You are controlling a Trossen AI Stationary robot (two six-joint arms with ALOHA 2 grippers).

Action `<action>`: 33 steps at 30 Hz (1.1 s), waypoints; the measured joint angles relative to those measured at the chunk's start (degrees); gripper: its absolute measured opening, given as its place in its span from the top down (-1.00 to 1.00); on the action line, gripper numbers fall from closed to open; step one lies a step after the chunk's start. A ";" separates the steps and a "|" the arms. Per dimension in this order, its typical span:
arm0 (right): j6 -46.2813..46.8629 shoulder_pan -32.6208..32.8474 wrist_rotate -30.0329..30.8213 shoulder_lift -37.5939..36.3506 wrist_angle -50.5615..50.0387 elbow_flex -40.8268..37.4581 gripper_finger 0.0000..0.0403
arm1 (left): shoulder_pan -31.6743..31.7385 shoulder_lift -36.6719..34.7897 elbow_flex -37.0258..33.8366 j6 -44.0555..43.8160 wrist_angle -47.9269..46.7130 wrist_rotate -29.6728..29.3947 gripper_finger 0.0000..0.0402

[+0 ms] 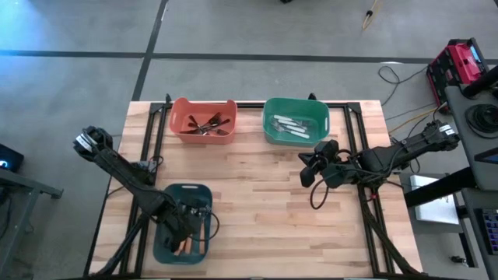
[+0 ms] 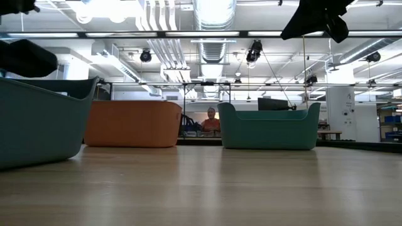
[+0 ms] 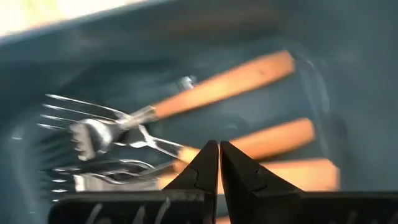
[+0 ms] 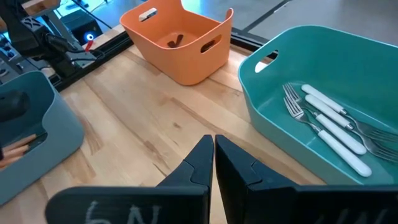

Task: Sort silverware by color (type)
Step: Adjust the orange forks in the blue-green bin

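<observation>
Several orange-handled forks (image 3: 236, 81) with metal heads lie in the dark teal bin (image 1: 183, 189) at the table's near left. My left gripper (image 3: 219, 147) hangs shut just over them, pointing steeply down, and nothing shows between its fingers. It also appears in the high view as my left gripper (image 1: 187, 222). Black utensils (image 1: 208, 124) lie in the orange bin (image 1: 204, 101) at the far edge. White-handled forks (image 4: 329, 124) lie in the green bin (image 4: 280, 124) beside it. My right gripper (image 4: 213, 142) is shut and holds nothing, raised over bare wood near the green bin.
The three bins are the only things on the wooden table (image 1: 257, 202); its middle and near right are bare wood. Black frame rails (image 1: 362, 132) run along the table's sides. A person (image 2: 211, 119) sits in the room far beyond the table.
</observation>
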 joint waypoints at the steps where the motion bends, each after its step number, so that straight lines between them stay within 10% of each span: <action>1: 0.12 0.00 -0.02 0.00 0.00 0.00 0.96 | 0.06 0.00 -0.11 -0.17 -0.08 -1.16 1.00; 33: 0.57 0.00 1.45 0.00 1.29 -0.02 0.96 | 0.44 -0.97 1.93 -21.97 -8.31 -3.00 1.00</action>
